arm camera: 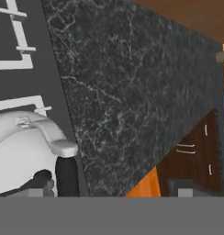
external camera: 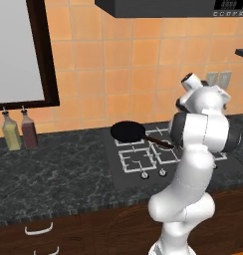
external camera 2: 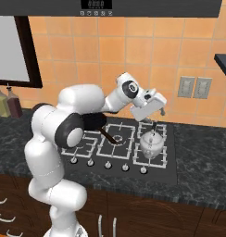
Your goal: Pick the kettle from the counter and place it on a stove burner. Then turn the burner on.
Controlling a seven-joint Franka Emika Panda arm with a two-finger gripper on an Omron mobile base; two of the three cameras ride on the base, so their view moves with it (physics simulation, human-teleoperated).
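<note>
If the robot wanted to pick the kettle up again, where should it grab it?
Probably by the thin arched handle over the lid of the kettle, coming straight down from above. The kettle stands upright on the right front stove burner, so the handle's top is free, with the open gripper just above it.

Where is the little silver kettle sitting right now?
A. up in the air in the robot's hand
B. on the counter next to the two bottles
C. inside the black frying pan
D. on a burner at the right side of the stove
D. In the right base view the kettle sits on a burner grate at the right of the stove, under the open gripper, away from the frying pan and bottles.
</note>
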